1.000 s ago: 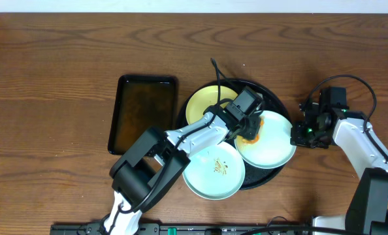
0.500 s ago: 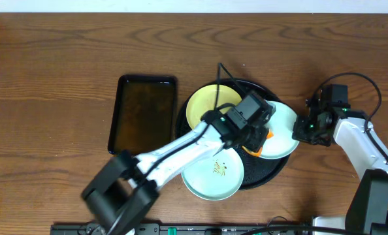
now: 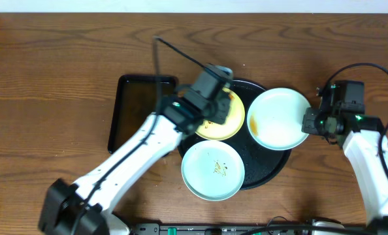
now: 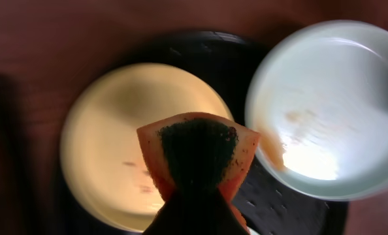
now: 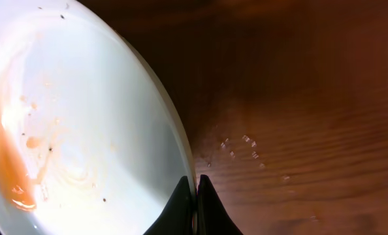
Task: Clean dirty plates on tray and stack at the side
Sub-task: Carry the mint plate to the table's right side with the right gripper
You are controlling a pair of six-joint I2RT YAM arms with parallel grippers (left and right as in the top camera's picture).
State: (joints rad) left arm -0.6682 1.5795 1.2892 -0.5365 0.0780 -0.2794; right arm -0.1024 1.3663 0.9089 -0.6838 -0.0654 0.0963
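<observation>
Now, pinching an orange sponge (image 4: 198, 151) in the left gripper (image 3: 215, 98), jaws pressed onto it, above the pale yellow plate (image 4: 102, 150) on the black tray (image 3: 272, 163). Clamping the rim of a smeared mint-white plate (image 3: 279, 119) with the right gripper (image 5: 195, 201), fingers closed tight, partly over the tray's right edge, partly over the wood tabletop (image 3: 50, 65). With a second, brown-specked mint-white plate (image 3: 213, 170) on the tray's near-left rim, and a dark rectangular tray (image 3: 132, 124) just left.

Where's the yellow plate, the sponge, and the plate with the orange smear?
yellow plate (image 4: 109, 137): left wrist view, on its bare middle.
sponge (image 4: 197, 147): left wrist view, on its dark green face.
smeared plate (image 3: 279, 121): overhead view, on its middle.
</observation>
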